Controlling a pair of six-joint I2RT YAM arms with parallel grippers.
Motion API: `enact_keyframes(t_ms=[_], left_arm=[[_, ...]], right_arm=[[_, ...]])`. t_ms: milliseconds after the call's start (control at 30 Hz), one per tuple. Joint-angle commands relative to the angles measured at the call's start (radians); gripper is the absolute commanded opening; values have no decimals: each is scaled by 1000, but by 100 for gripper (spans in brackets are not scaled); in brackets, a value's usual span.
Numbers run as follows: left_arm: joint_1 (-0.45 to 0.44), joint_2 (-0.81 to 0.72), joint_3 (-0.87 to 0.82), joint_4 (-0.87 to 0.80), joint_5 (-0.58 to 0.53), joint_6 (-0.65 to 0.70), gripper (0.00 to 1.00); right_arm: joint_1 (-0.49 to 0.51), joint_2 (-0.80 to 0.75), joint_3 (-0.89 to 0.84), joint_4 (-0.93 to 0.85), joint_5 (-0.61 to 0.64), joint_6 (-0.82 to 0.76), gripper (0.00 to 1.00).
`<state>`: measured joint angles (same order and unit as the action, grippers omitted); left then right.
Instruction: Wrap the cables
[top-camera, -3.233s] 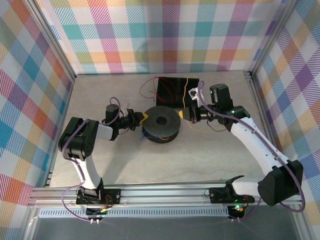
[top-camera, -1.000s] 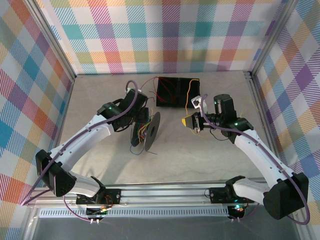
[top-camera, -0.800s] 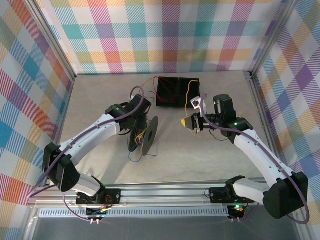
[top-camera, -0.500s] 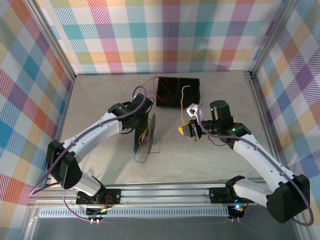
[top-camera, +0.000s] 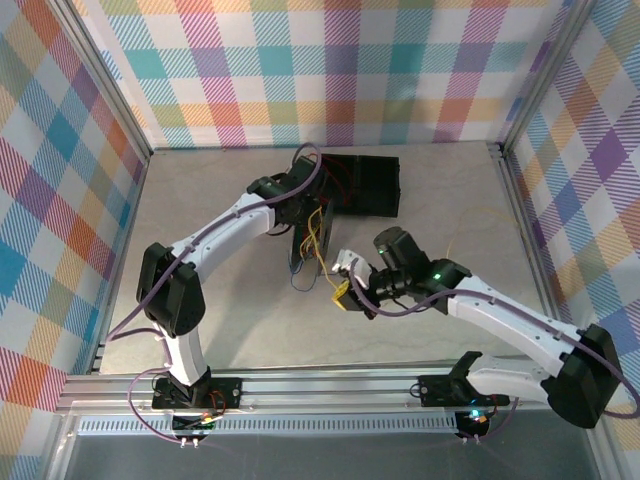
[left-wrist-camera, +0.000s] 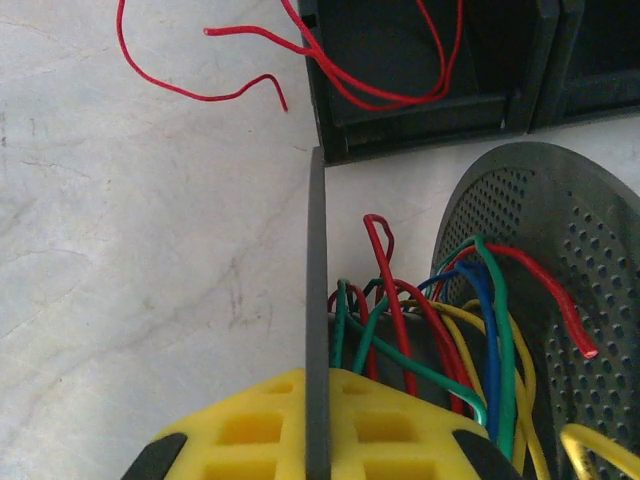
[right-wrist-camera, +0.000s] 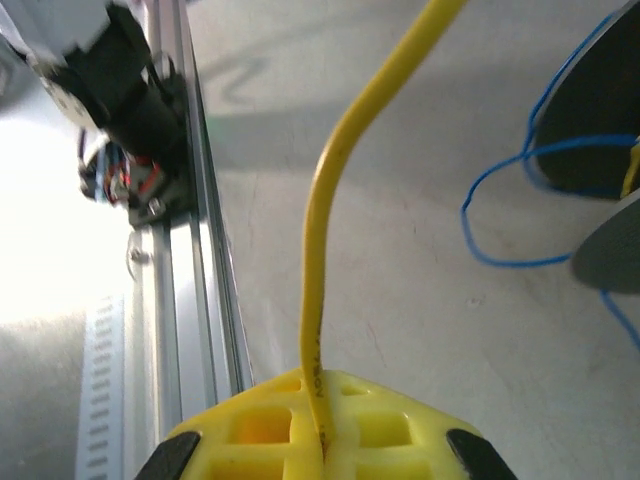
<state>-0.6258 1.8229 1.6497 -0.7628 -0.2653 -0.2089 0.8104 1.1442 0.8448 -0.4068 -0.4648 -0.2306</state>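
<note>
Two arms meet near the middle of the table (top-camera: 220, 330): the left one stretches far forward with its elbow raised and its wrist turned down over the black spool (top-camera: 305, 250), while the right one reaches low across from its base with its wrist turned toward the near rail (right-wrist-camera: 200, 250). The left gripper (left-wrist-camera: 315, 440) is clamped on the spool's thin near flange (left-wrist-camera: 316, 280), which runs edge-on between the yellow pads. The right gripper (right-wrist-camera: 318, 410) is pinched tight on a yellow cable (right-wrist-camera: 325, 230) that rises from between its fingers and leaves the top of that view. The spool stands on edge, and its perforated far flange (left-wrist-camera: 545, 250) is cut off at the right. Between the flanges sits a bunch of cables (left-wrist-camera: 440, 340), red, green, blue and yellow, whose turns on the hub cannot be followed. A blue loop (right-wrist-camera: 500, 262) trails on the table beside the spool. At the far side lies a black bin (left-wrist-camera: 430, 135); one red cable (left-wrist-camera: 400, 100) curls inside its left compartment, another red cable (left-wrist-camera: 200, 97) lies loose on the table just left of it, and the right compartment is largely out of frame
</note>
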Motion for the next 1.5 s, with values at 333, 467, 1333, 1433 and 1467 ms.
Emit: enact_keyframes(t_ms=[333,467,1333,1433,1467], left_arm=[[53,-40,43,-16,96,37,29],[63,-49,45,-17,119,23,33],[109,-292,-136,-24,220,-24,100],[130,-289,-149,-51,273,-27,100],[135,-287,-155,-53,292,-27,98]], right_arm=[[36,107,25,-97,92,-76,0],[37,137,49,-106,94,-84,0],[32,294,161,-120,190,-109,0],[30,314,178,-124,187,-125,0],[30,321,186,-127,187,-130,0]])
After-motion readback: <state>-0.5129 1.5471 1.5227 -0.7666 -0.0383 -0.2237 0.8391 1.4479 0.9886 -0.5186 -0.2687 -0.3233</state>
